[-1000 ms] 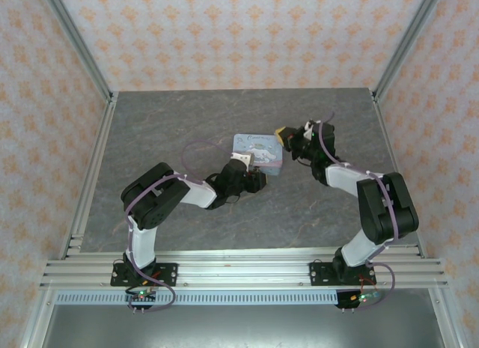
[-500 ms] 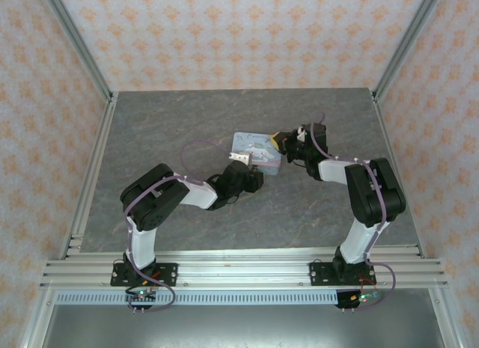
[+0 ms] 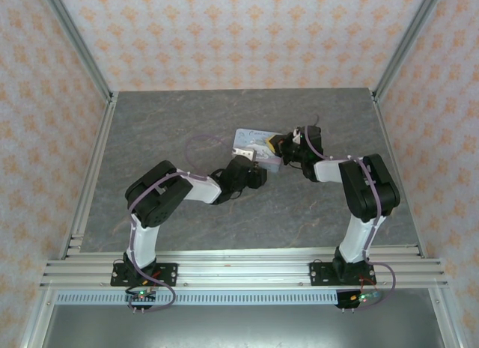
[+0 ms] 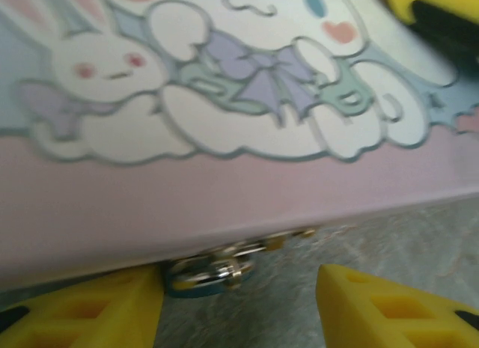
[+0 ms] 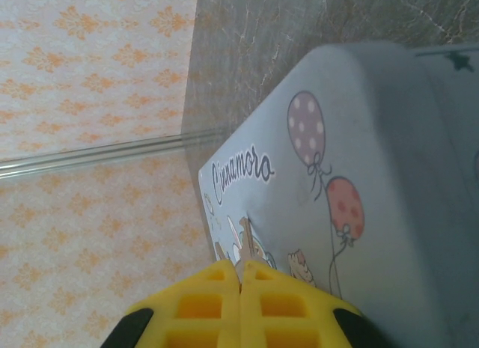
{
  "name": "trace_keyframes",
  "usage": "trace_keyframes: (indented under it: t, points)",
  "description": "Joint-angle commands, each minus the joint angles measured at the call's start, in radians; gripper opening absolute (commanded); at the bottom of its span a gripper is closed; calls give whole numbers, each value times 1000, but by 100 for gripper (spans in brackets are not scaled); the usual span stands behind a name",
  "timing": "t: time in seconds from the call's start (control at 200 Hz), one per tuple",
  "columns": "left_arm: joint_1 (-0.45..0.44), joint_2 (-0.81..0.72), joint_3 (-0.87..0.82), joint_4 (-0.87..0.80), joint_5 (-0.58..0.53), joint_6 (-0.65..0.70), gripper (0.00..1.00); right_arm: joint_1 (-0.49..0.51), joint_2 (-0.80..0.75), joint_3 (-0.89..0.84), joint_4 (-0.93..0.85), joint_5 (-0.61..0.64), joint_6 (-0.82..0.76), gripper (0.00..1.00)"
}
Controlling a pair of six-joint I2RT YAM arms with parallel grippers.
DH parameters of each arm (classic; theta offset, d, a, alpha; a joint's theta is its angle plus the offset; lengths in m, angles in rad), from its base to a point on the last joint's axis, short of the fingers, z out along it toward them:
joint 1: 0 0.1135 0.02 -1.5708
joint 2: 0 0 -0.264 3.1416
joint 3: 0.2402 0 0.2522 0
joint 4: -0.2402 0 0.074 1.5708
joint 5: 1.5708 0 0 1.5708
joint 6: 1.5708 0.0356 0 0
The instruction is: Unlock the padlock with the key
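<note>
The padlock (image 4: 208,272), tiny and dark teal with shiny metal bits, hangs at the front edge of the pale blue cartoon tin (image 4: 247,116). My left gripper (image 4: 239,282) stands open around it; the lock sits close by the left finger (image 4: 90,310), well apart from the right one. In the top view the left gripper (image 3: 251,167) is at the tin's (image 3: 253,138) near side. My right gripper (image 5: 241,267) is shut on the key (image 5: 245,236), whose thin blade sticks out past the fingertips over the tin's lid (image 5: 359,176). From above, the right gripper (image 3: 277,144) hovers at the tin's right edge.
The grey stone-patterned tabletop (image 3: 172,123) spreads round the tin. Patterned walls and metal frame posts (image 3: 78,45) close in the left, back and right sides. A loose purple cable (image 3: 200,144) arcs by the left arm.
My right arm has lowered the key at the tin's right edge. The left gripper has nudged slightly toward the tin, which has shifted a little away.
</note>
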State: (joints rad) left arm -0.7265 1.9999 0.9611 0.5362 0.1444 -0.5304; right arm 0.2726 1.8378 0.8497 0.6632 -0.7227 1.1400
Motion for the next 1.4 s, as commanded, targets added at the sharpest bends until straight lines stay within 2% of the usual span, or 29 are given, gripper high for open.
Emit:
trace_keyframes:
  t: [0.0,0.19,0.586,0.751,1.006,1.266,1.396]
  points:
    - [11,37,12,134,142,-116,56,7,30,-11,25,-8,-6,0]
    - [50,84,-40,343,177,-300,56,6,51,-15,43,-8,1,0]
    - [49,66,-108,498,166,-423,53,8,57,-14,45,-8,3,0]
    - [18,41,-113,461,112,-408,53,10,60,-12,53,-7,7,0]
    - [3,102,-115,518,52,-489,53,11,70,-9,56,-7,10,0]
    - [1,100,-147,527,-64,-553,51,14,81,-14,81,-6,22,0]
    - [1,114,-143,527,-83,-581,49,14,80,-15,81,-7,23,0]
